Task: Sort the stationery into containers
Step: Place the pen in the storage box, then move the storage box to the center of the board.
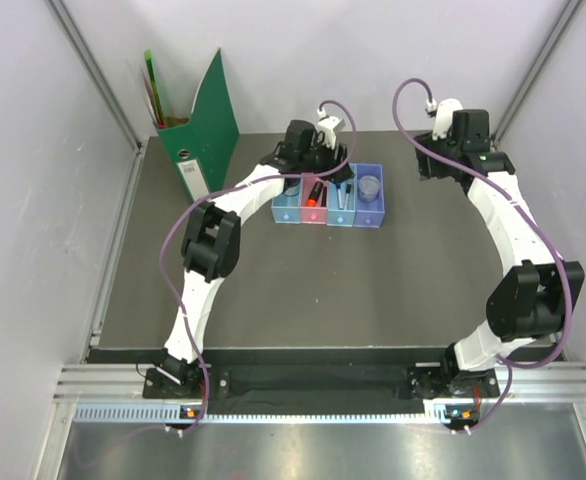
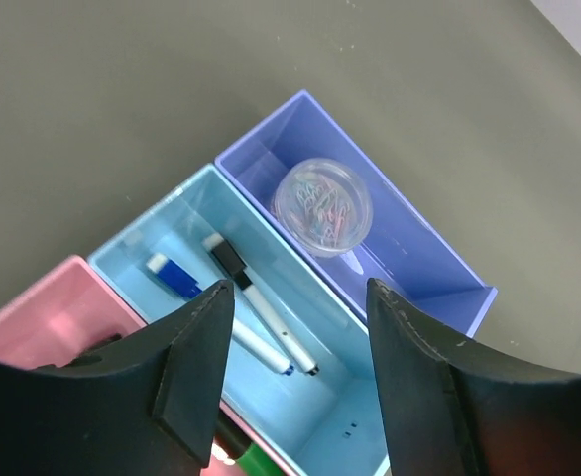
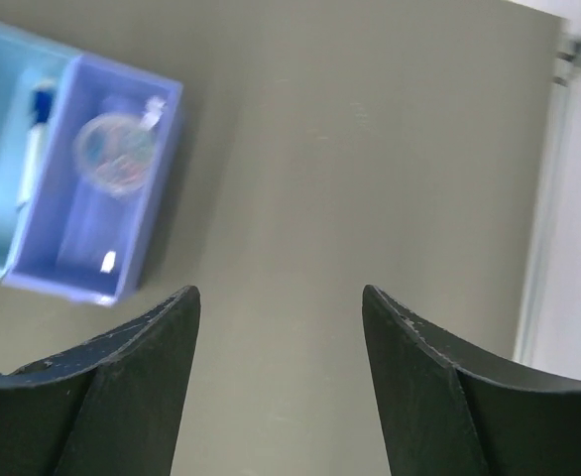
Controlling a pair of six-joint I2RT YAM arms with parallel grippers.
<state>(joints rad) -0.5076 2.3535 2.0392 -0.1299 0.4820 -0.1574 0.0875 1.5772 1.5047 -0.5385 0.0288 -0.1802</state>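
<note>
Now | dark table [image 1: 373, 290], white walls [image 1: 33, 120] | green file holder [image 1: 198, 140] back-left | left gripper [image 2: 295, 297] part-open, empty, over trays [image 1: 343, 223] | right gripper [image 3: 281, 293] part-open, empty | pens [image 2: 261, 307] in light-blue tray [image 2: 310, 412], disc [image 2: 322, 206] in purple tray [image 2: 439, 260]

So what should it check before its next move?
1. Left tool empty, jaws apart: ok.
2. Right tool empty, jaws apart, above bare table: ok.
3. Pens lying fully inside the light blue tray: ok.
4. Round clip box sitting flat in the purple tray: ok.
5. What the blue tray holds: cannot tell, the left arm covers part of it.
</note>
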